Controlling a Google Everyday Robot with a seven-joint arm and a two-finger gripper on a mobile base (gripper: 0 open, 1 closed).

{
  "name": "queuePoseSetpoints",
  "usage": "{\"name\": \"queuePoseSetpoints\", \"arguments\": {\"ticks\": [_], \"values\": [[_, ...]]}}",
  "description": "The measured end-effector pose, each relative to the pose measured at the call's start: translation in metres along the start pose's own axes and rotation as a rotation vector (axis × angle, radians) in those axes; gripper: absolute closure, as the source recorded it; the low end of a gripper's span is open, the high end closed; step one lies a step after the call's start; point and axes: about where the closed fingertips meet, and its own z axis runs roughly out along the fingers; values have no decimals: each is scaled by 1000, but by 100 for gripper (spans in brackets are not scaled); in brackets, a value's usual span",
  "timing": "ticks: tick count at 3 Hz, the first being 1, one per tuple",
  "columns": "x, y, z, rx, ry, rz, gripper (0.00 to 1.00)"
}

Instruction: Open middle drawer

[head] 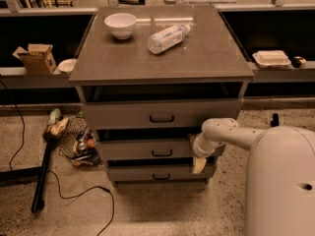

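Observation:
The grey cabinet [162,58] has three flat-front drawers stacked below its top. The middle drawer [142,150] is the mid-sized front, with a small dark handle [162,153] at its centre. My gripper [196,154] is at the right end of that drawer's front, to the right of the handle and apart from it. My white arm [231,134] reaches in from the lower right. The larger top drawer [162,114] sits above and the smallest drawer [160,173] sits below.
A white bowl [120,24] and a plastic bottle [167,37] lying on its side rest on the cabinet top. A wire basket of clutter [78,141], a dark pole [43,173] and a cable [74,195] lie on the floor at left. My white base [280,181] fills the lower right.

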Motion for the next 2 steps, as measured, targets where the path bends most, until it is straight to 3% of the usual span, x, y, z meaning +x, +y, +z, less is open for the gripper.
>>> {"name": "queuePoseSetpoints", "arguments": {"ticks": [2], "values": [[1, 2, -6, -1, -20, 18, 61]]}}
